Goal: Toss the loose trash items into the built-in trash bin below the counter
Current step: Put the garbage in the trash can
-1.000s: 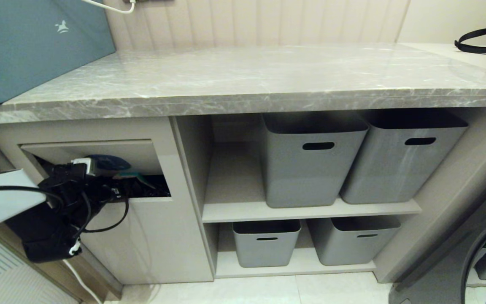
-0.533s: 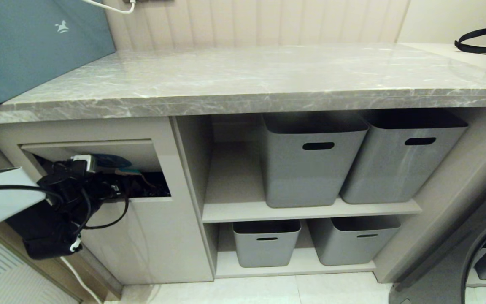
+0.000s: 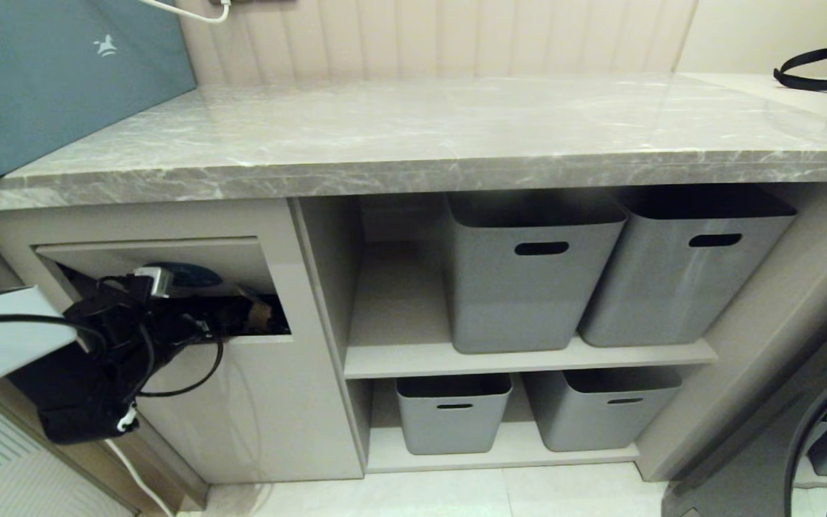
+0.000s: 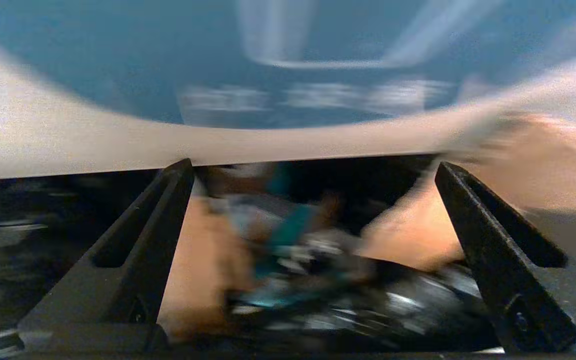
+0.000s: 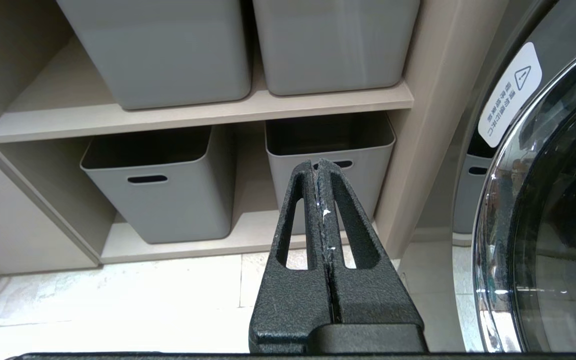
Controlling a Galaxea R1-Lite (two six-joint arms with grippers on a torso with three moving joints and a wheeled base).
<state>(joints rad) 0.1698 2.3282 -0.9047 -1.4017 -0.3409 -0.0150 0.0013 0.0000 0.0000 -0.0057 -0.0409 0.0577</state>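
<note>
With the flap (image 3: 148,253) pushed in, the left gripper (image 4: 313,220) is spread wide and empty; scraps (image 4: 288,235) lie in the bin below it. It is best withdrawn straight out, clear of the flap.

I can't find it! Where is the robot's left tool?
In the head view, the open left tool is on the left, poking into the beige built-in trash bin's flap opening under the grey marble counter.

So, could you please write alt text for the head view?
The left claw reaches into the built-in trash bin, its flap pushed inward, below a grey marble counter. Four grey tubs fill shelves beside it.
</note>
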